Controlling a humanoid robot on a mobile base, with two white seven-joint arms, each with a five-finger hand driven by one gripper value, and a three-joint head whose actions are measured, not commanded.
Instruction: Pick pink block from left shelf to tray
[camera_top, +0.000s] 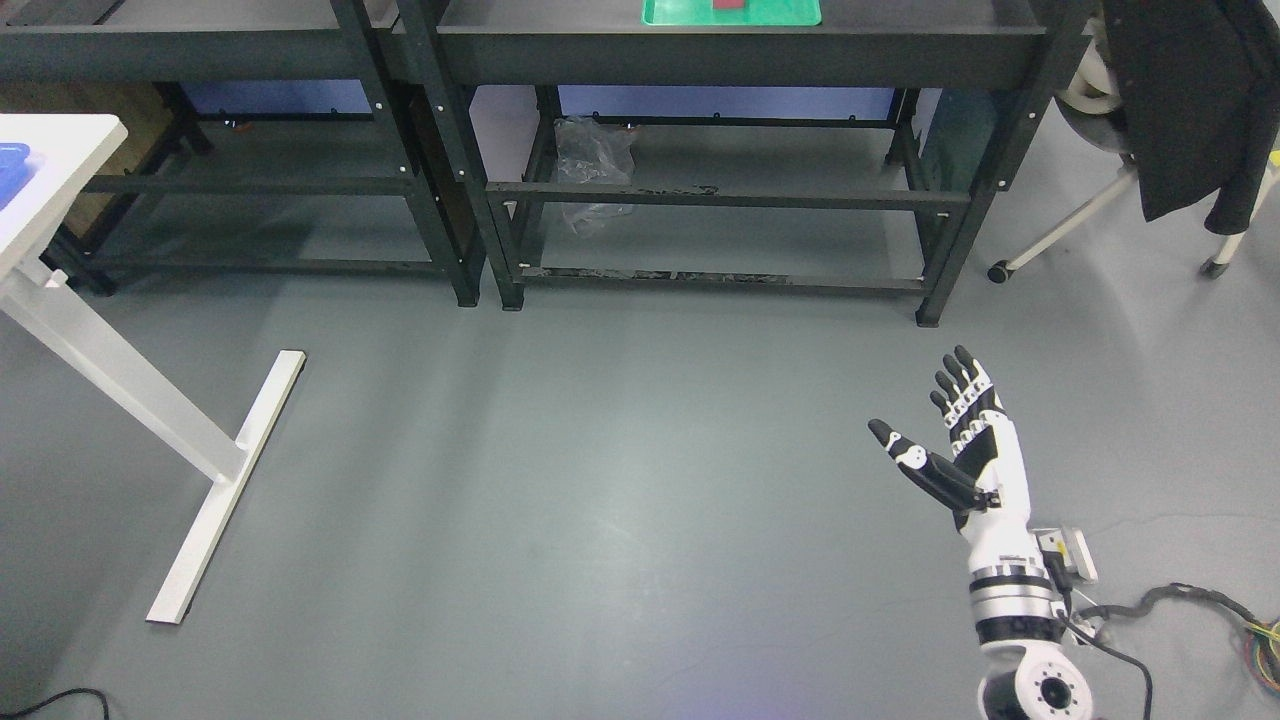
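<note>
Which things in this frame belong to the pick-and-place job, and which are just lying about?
Job:
green tray on the right-hand shelf unit
reddish block on the tray, cut off by the top edge
right hand, open, holding nothing

Lying about:
white table
crumpled plastic bag
chair with dark jacket
cables

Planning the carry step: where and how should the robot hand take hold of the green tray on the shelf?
Grip the green tray by its near long rim, coming from the front: that raised edge faces the robot and lies near the shelf front. The right robot hand is open and empty.
</note>
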